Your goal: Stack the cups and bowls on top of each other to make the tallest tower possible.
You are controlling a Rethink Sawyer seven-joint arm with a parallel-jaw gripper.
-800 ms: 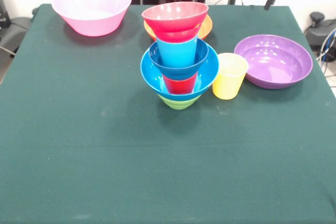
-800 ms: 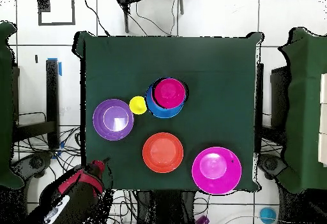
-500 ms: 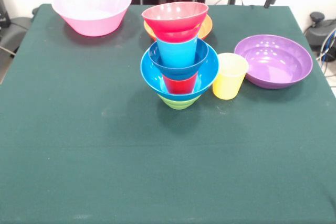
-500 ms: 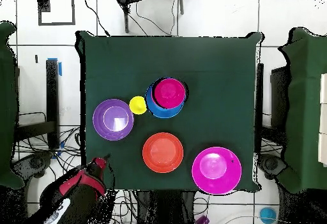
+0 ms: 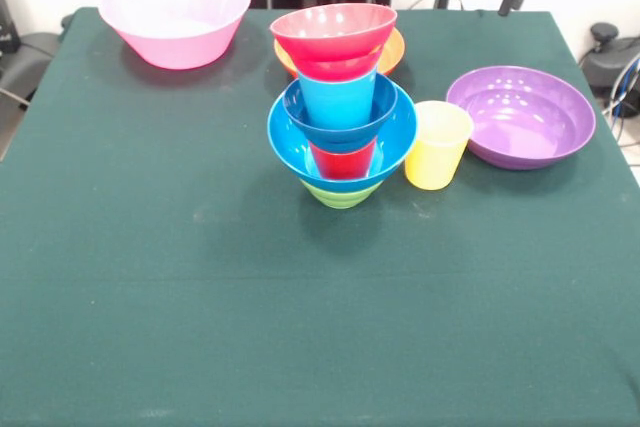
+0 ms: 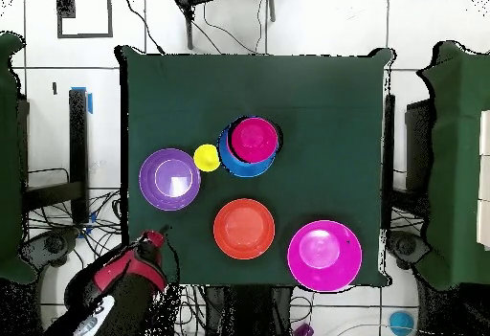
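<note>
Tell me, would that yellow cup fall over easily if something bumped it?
Probably. The yellow cup is taller than wide and stands on its narrow end, so a push near the rim would likely tip it. It looks like thin smooth plastic, so likely light and a bit slippery.

The dark green cloth covering the table (image 5: pixel 150 277) looks matt and finely woven. On it, the wide shallow purple plastic bowl (image 5: pixel 520 115) shines glossy with bright highlights, while the smooth yellow plastic cup (image 5: pixel 437 145) just beside that bowl shows a softer sheen.
</note>
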